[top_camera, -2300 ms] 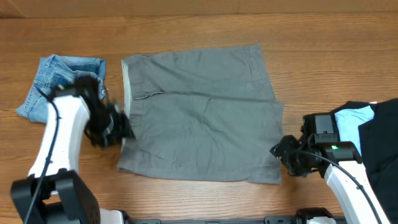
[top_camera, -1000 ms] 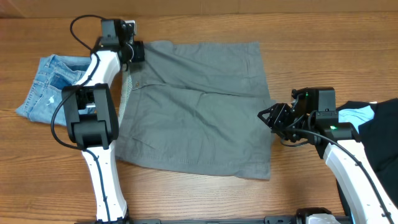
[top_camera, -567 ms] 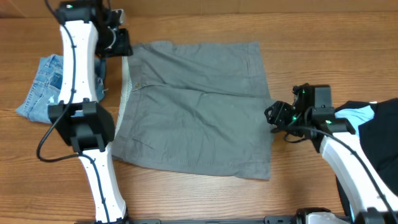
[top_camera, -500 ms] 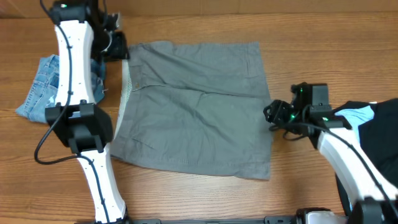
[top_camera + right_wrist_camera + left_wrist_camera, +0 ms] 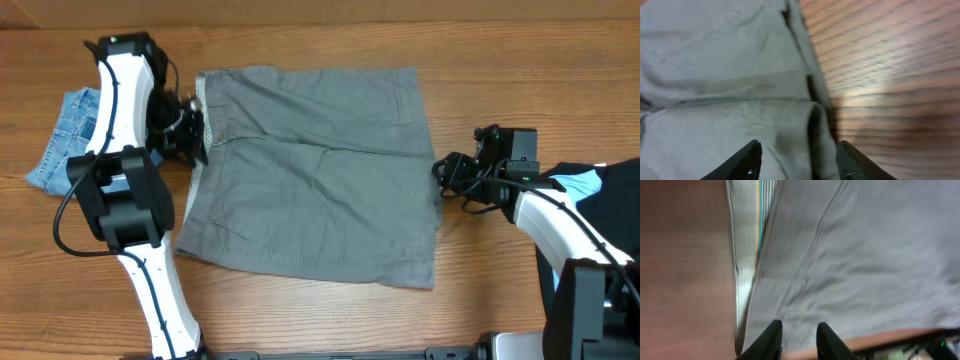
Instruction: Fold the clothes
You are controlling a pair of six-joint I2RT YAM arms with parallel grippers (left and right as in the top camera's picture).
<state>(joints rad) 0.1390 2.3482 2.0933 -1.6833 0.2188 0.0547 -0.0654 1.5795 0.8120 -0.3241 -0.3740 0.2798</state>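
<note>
The grey shorts (image 5: 315, 180) lie flat in the middle of the wooden table, waistband to the left, leg hems to the right. My left gripper (image 5: 192, 135) hovers at the waistband's left edge; in the left wrist view its fingers (image 5: 797, 335) stand a small gap apart over the grey cloth (image 5: 855, 250) beside the paler inner waistband (image 5: 746, 240), holding nothing. My right gripper (image 5: 447, 172) is at the right hem; in the right wrist view its fingers (image 5: 799, 157) are half open above the hem fold (image 5: 740, 100).
Small blue denim shorts (image 5: 70, 140) lie at the far left behind the left arm. Black and light-blue garments (image 5: 600, 215) are piled at the right edge. Bare wooden table (image 5: 480, 60) surrounds the shorts.
My left gripper came down from the top left corner to the waistband's left edge. My right gripper stayed by the right hem, moving up along it. The shorts lie squarer than at first.
</note>
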